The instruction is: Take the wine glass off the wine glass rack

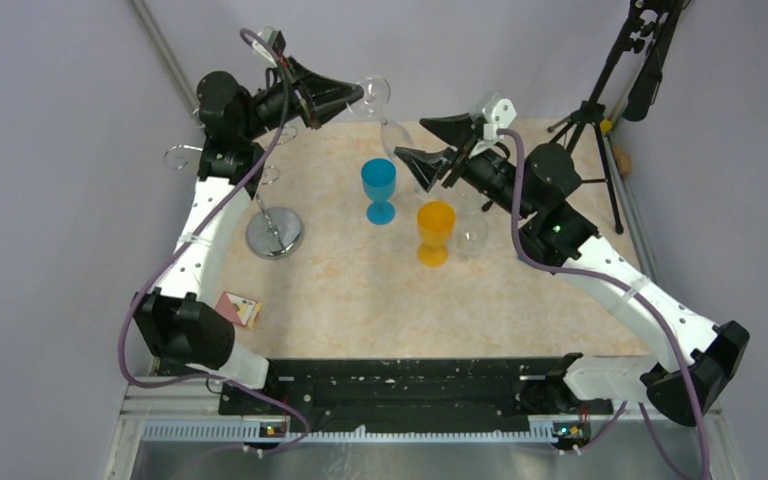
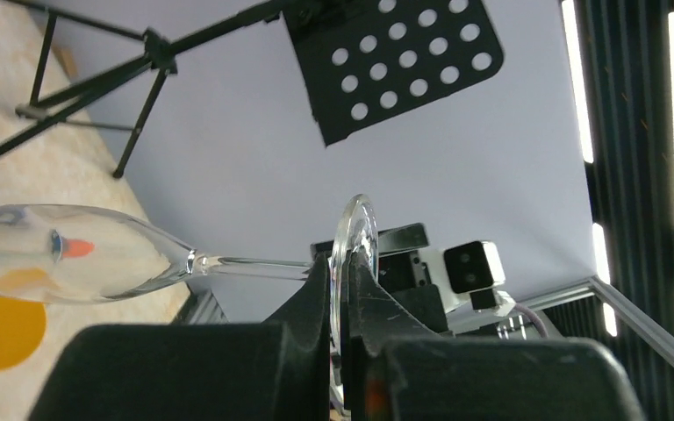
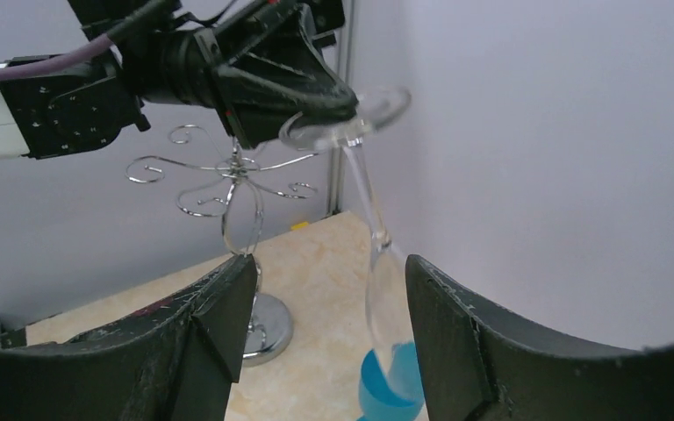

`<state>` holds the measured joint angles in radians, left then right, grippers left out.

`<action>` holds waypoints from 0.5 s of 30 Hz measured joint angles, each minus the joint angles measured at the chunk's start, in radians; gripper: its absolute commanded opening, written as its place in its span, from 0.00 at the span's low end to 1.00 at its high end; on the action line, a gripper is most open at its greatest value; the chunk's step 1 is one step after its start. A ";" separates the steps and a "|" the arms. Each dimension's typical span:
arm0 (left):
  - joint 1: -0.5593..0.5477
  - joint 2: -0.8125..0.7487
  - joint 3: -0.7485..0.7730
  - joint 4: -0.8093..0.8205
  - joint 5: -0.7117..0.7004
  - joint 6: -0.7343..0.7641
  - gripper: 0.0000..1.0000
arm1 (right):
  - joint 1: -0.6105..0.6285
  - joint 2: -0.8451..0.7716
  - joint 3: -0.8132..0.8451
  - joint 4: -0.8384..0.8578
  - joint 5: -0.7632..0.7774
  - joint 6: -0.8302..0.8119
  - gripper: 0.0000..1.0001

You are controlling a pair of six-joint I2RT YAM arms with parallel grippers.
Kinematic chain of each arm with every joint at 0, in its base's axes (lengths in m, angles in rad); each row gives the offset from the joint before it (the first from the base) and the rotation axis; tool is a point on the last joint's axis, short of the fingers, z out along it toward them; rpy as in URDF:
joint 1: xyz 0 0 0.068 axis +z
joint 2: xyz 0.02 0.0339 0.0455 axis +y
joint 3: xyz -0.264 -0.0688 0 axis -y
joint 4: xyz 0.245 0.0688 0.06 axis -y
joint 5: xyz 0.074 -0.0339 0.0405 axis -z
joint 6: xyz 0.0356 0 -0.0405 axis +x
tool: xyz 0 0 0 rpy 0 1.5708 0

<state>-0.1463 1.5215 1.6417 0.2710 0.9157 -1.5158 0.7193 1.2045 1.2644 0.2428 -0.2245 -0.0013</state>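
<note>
The clear wine glass hangs foot up and bowl down in the air, clear of the chrome rack. My left gripper is shut on the glass's round foot, and the stem and bowl stretch away from it. The right wrist view shows the left gripper pinching the foot, with the bowl hanging ahead of my right gripper. My right gripper is open and empty, with the bowl ahead of its fingertips, not touching. The rack stands behind, with no glass on its arms.
A blue goblet, an orange cup and a small clear glass stand mid-table below the held glass. A black tripod stands at the back right. A small card box lies near the left arm.
</note>
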 measured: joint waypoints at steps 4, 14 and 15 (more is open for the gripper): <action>-0.014 -0.032 -0.061 -0.069 0.024 0.020 0.00 | 0.015 0.033 0.025 0.019 -0.040 -0.071 0.64; -0.025 -0.178 -0.105 -0.107 0.091 0.064 0.00 | 0.021 0.128 0.069 -0.002 -0.123 -0.195 0.51; -0.026 -0.186 -0.109 -0.107 0.095 0.066 0.00 | 0.021 0.138 0.074 -0.003 -0.127 -0.202 0.49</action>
<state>-0.1719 1.3357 1.5326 0.1642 1.0103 -1.4502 0.7403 1.3430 1.3384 0.2401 -0.3519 -0.2035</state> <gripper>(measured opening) 0.027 0.564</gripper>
